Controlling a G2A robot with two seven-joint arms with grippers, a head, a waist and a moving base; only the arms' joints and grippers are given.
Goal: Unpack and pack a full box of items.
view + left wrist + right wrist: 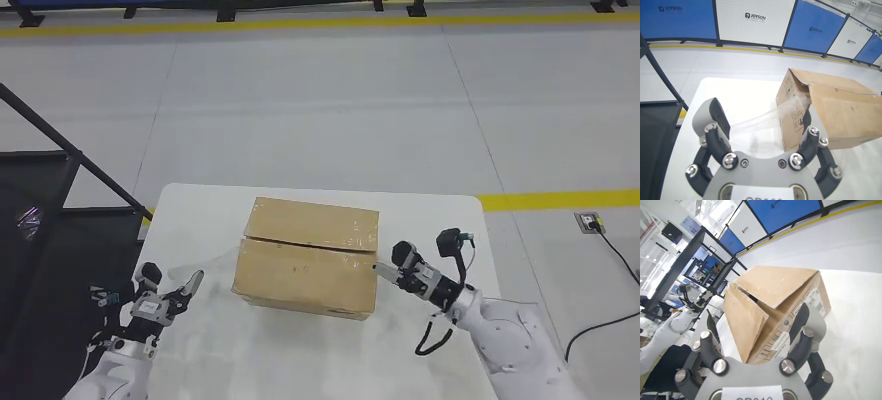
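A brown cardboard box lies in the middle of the white table, its top flaps shut but slightly ajar along the seam. My left gripper stands open a short way off the box's left end. A strip of clear tape stretches from the box's seam out over the table. My right gripper is open at the box's right end, its fingers either side of the box's lower corner. In the top view that right gripper sits against the box's side.
A black metal rack stands off the table's left side. My own white left arm is on the near side of it. A cable and floor socket lie to the right. Bare table surrounds the box on all sides.
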